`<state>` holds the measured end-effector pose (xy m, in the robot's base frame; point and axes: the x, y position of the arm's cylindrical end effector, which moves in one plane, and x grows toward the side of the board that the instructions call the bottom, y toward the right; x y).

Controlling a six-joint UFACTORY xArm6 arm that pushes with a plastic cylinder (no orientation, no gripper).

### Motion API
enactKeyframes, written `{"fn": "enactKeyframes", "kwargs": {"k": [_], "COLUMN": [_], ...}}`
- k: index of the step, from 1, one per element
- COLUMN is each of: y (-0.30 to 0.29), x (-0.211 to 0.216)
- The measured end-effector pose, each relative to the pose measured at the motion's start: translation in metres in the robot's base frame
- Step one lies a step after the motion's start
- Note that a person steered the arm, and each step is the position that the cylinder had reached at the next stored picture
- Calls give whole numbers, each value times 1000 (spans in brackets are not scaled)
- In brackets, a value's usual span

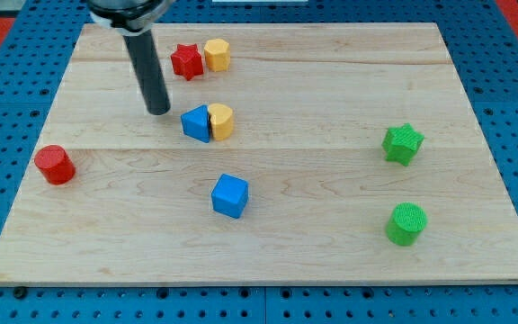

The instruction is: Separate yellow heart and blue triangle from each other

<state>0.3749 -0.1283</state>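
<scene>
The blue triangle (196,123) and the yellow heart (221,121) sit side by side and touching, a little above the board's middle, the triangle on the left. My tip (158,110) rests on the board just to the upper left of the blue triangle, a small gap apart from it. The dark rod rises from the tip toward the view's top.
A red star (186,61) and a yellow hexagon (217,55) touch near the top. A blue cube (230,195) lies below the pair. A red cylinder (55,165) is at the left. A green star (402,143) and a green cylinder (406,223) are at the right.
</scene>
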Motion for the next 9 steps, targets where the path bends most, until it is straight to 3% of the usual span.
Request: {"fn": "enactKeyframes", "kwargs": {"k": [3,5,7,9], "y": [66,66,-42,15], "x": [-8,-8,-18,-18]}}
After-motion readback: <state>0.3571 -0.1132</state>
